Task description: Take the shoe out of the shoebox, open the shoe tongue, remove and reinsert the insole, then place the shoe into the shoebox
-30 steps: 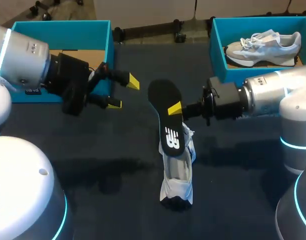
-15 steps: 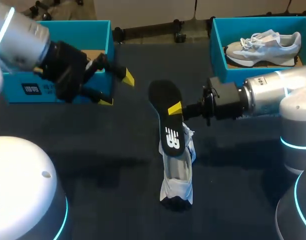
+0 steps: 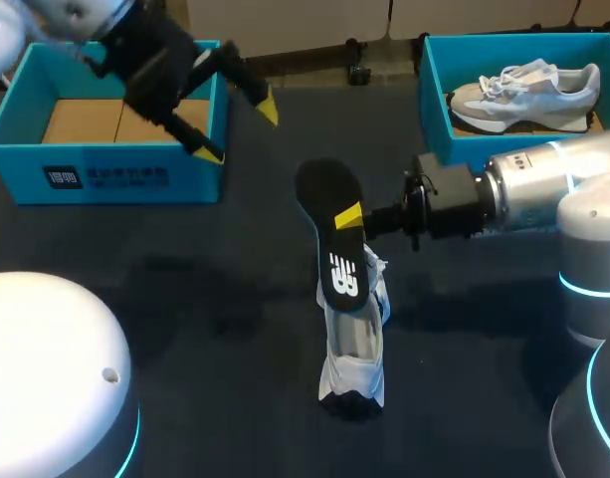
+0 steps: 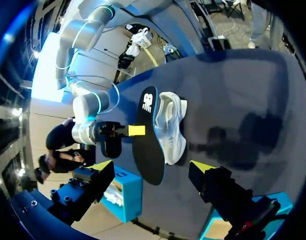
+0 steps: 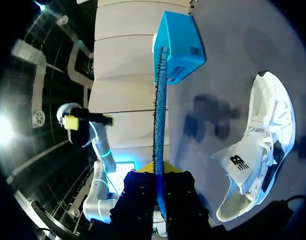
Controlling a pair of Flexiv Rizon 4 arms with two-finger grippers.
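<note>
My right gripper (image 3: 350,216) is shut on a black insole (image 3: 332,224) and holds it flat over the middle of the table; in the right wrist view the insole (image 5: 158,105) runs straight out from between the fingers. The white shoe (image 3: 352,351) lies on the dark table just under the insole's near end, with its opening facing up. Raised over the left box's near right corner, my left gripper (image 3: 239,129) is open and holds nothing. Its wrist view looks down on the insole (image 4: 146,135) and the shoe (image 4: 171,127) from well above.
A teal shoebox (image 3: 105,179) with brown cardboard inside stands at the back left. A second teal box (image 3: 434,100) at the back right holds another pale shoe (image 3: 523,90). The dark tabletop (image 3: 225,299) spreads around the white shoe.
My left arm has lifted and swung back toward the left box, its gripper still open. The right arm, the insole and the shoe have not moved.
</note>
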